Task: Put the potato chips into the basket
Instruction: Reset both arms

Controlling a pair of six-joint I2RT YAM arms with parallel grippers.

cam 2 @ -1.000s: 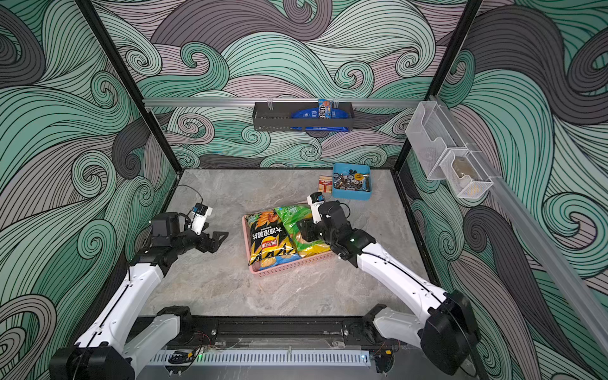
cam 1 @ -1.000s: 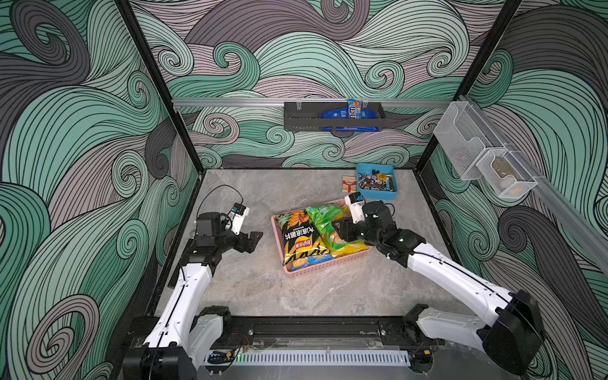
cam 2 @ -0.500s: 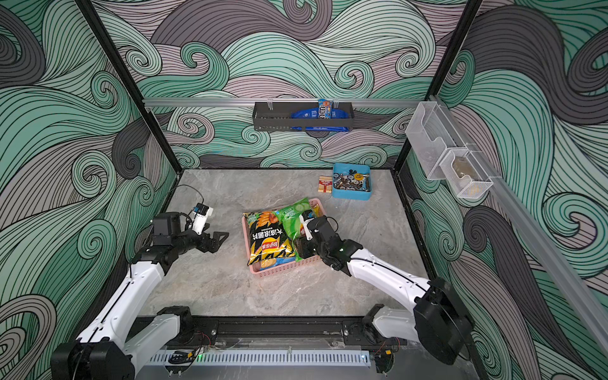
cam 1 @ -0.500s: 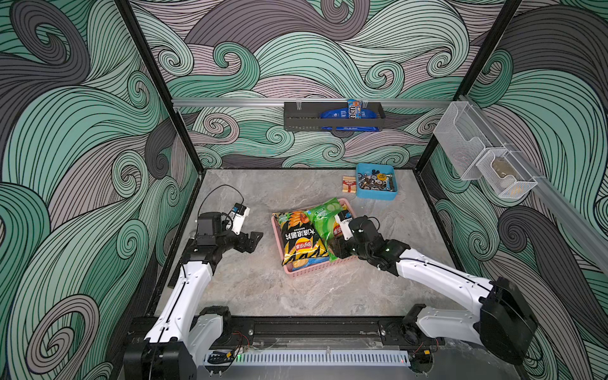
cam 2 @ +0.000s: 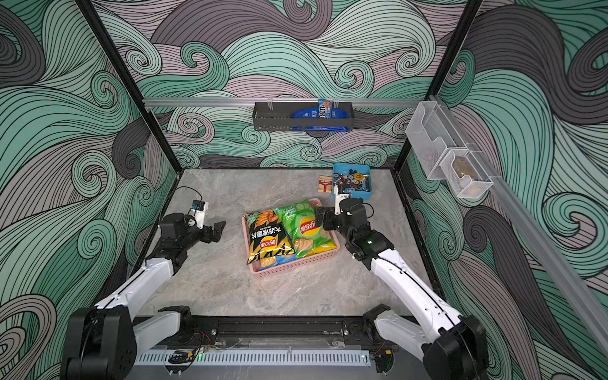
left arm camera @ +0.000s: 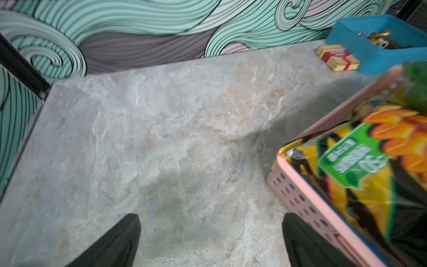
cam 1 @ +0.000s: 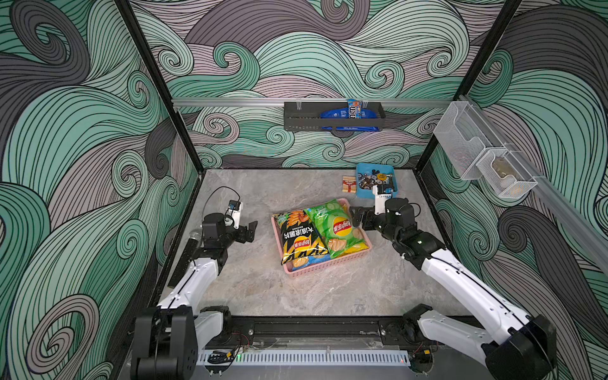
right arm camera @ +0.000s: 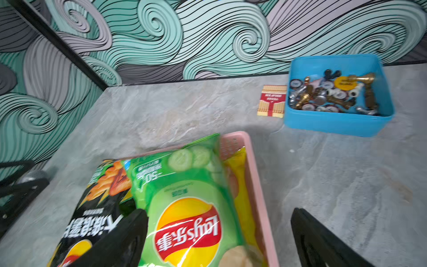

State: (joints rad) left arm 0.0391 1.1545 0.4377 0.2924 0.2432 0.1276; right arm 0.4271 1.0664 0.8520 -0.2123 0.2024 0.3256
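The potato chips (cam 2: 269, 245) lie piled in the pink basket (cam 1: 324, 266), the light green bag (cam 1: 334, 227) overlapping the black-and-yellow bag (cam 1: 297, 241). The left gripper (cam 1: 250, 231) and right gripper (cam 1: 358, 218) both hang with fingers spread, empty. The bags look light, puffy, slippery and crushable; I'd pinch a crimped end seam.

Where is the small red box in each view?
In a top view: red box near the back wall.
In a top view: red box, same spot.
Left wrist: red box past the pink basket.
Right wrist: red box also visible.
Shared landmark: blue tray beside it.
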